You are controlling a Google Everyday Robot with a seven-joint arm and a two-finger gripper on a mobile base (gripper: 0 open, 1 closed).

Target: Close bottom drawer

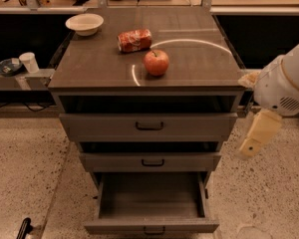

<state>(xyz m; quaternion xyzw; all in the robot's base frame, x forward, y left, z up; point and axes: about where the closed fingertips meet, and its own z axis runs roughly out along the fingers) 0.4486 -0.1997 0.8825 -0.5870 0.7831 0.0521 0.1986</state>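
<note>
Dim, warm light gives everything a brownish-yellow cast. It falls from above: the cabinet top (199, 68) carries a bright curved arc of glare behind the apple (156, 62) and a shorter streak to the apple's left. The apple and the can (134, 40) show small highlights. The gaps above the top drawer (189, 126) and the middle drawer (189, 162) are nearly black, and the open bottom drawer (150, 203) is shadowed inside, darkest at the back. The gripper (251, 144), at the right edge beside the cabinet, is lit pale cream. The white arm (286, 83) above it is one of the brightest things in view. The speckled floor (20, 168) is evenly lit.
</note>
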